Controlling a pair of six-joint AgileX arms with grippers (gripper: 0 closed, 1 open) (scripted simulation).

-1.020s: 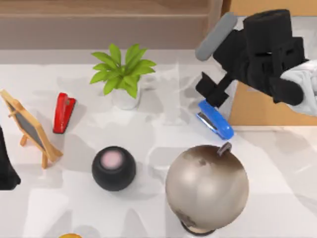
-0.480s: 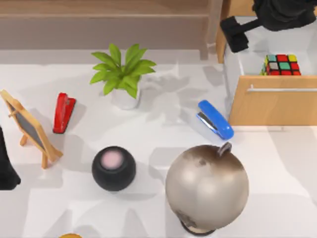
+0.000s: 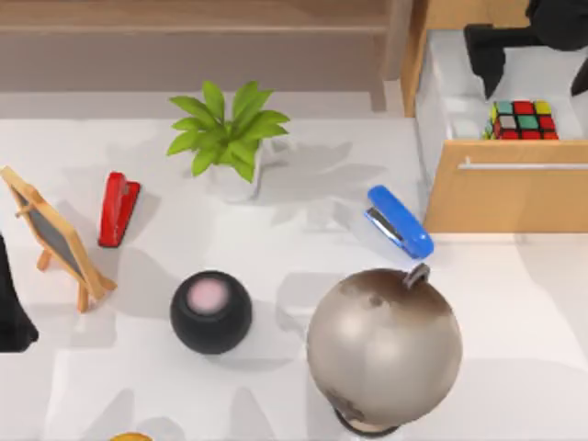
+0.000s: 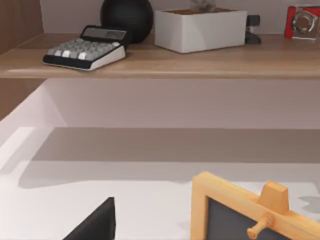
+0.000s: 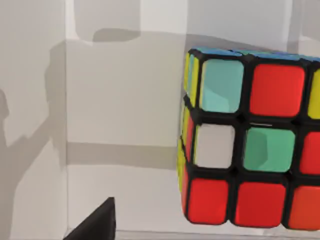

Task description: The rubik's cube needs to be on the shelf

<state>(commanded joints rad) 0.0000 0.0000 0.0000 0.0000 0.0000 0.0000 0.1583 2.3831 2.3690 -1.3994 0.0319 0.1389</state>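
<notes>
The rubik's cube (image 3: pixel 522 120) lies in the open wooden drawer (image 3: pixel 503 197) at the back right; up close the cube (image 5: pixel 250 135) rests on the drawer's white floor. My right gripper (image 3: pixel 533 84) hovers open just behind the cube, one black finger (image 3: pixel 484 57) to its left and the other at the picture's right edge. One fingertip (image 5: pixel 97 224) shows in the right wrist view. The shelf (image 3: pixel 184 39) is the long light brown board along the back, with its upright (image 3: pixel 397 46) beside the drawer. My left arm (image 3: pixel 11 312) is parked at the left edge.
On the table stand a potted plant (image 3: pixel 230 138), a red stapler (image 3: pixel 118 209), a blue stapler (image 3: pixel 399 220), a black ball (image 3: pixel 210 310), a large globe (image 3: pixel 384 344) and a small easel chalkboard (image 3: pixel 55 237). The shelf (image 4: pixel 200 62) carries a calculator (image 4: pixel 85 47) and a white box (image 4: pixel 200 30).
My right arm has swung from above the drawer's front corner to the back right, uncovering the cube in the drawer. Nothing on the table has moved.
</notes>
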